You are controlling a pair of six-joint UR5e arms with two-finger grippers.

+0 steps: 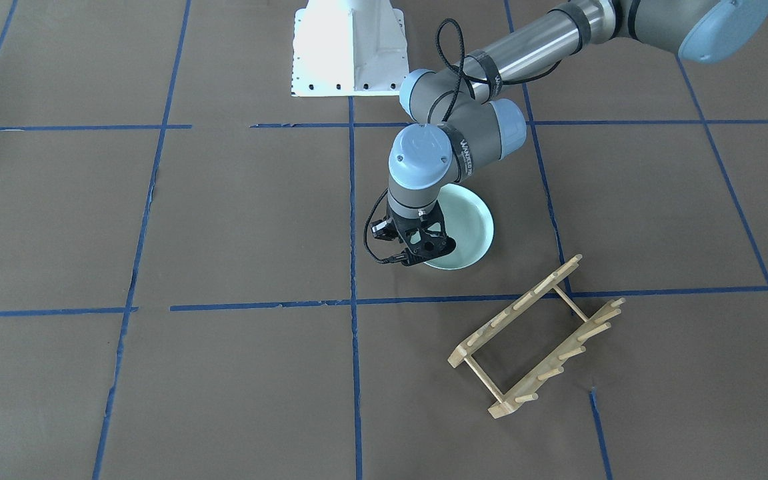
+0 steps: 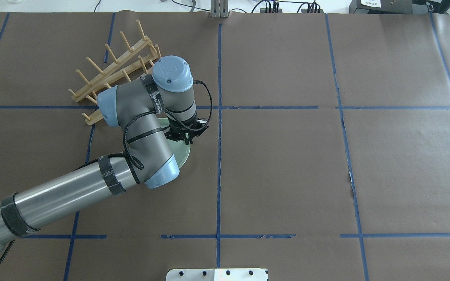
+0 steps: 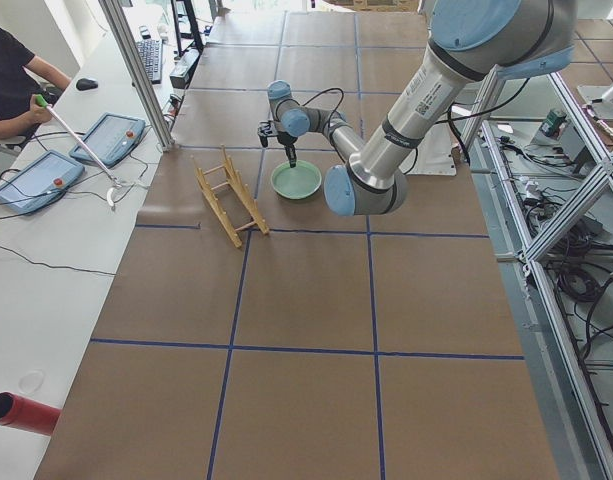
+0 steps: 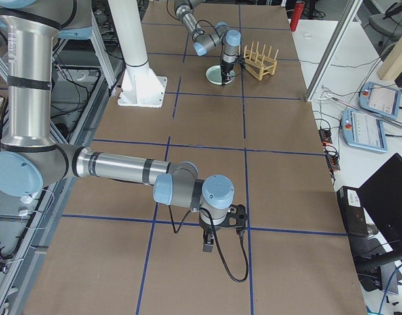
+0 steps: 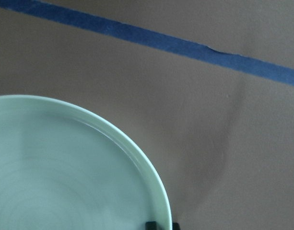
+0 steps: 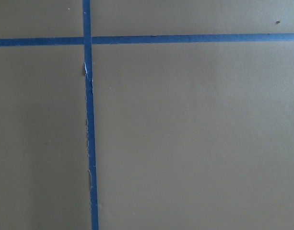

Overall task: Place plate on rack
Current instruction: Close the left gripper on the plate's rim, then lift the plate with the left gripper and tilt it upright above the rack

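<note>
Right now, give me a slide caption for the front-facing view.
Left gripper at the plate's rim, plate flat on the table, empty rack nearby.
</note>
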